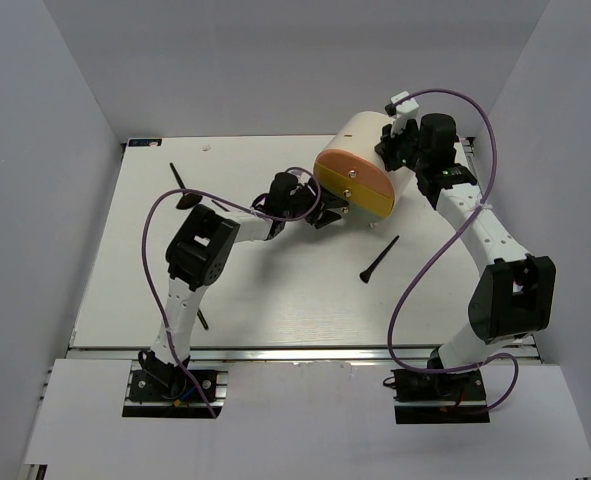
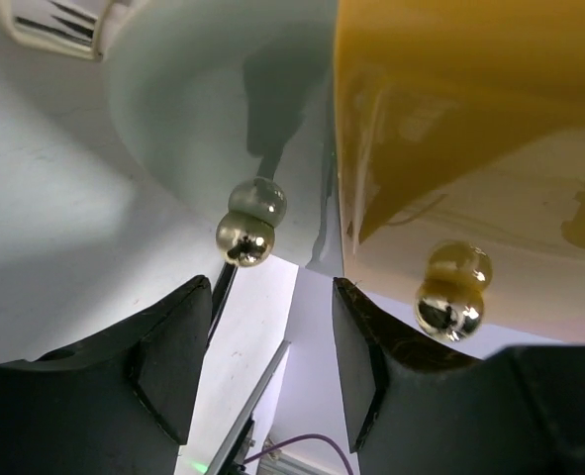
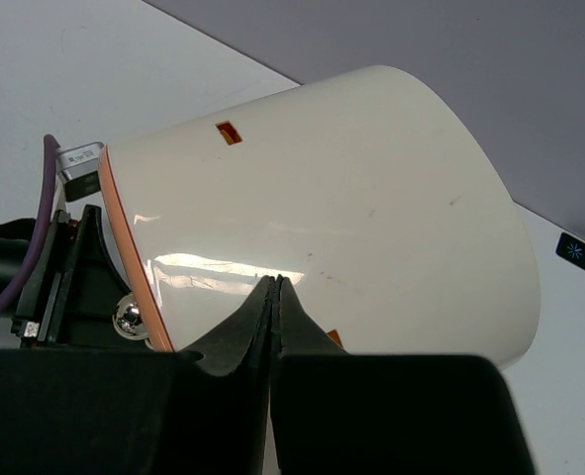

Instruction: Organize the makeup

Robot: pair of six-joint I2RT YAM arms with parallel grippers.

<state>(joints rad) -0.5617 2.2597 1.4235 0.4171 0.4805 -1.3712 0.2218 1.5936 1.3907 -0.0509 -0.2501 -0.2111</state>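
**A:** Status, from the near edge outward?

**B:** By the left arm, a thin black stick (image 1: 203, 318) lies on the table (image 1: 275, 295), partly hidden by the arm. It's too small to tell if it's a brush.

**A:** Next one out?

**B:** The mid-table brush (image 1: 379, 261) lies flat, right of centre, wide end toward the near side. It's apart from both arms and the drawer unit.

**A:** Left tool?

**B:** The left gripper (image 2: 269, 307) has its jaws apart with nothing between them. It sits right at the drawer unit (image 1: 367, 140), which stands upright with the fronts facing near-left. The wrist view shows a pale front (image 2: 203, 99) and a yellow front (image 2: 470, 119) side by side. The pale front's ball knob (image 2: 244, 237) is just ahead of the fingertips, nearer the left finger (image 2: 163, 366), not clamped. The yellow front's knob (image 2: 452, 303) sits just above the other finger.

**A:** Right tool?

**B:** The right gripper (image 3: 274, 297) has its fingers together, holding nothing. The tips are against the unit's cream wall and look to be touching it. In the top view it's on the unit's far-right side, opposite the left gripper.

**A:** Anything further back?

**B:** The far brush (image 1: 178, 175) lies flat at far left, well apart from the unit. A dark blob (image 1: 188, 201) sits just beside its near end, and I can't tell whether it's part of that brush. No makeup is in either tool.
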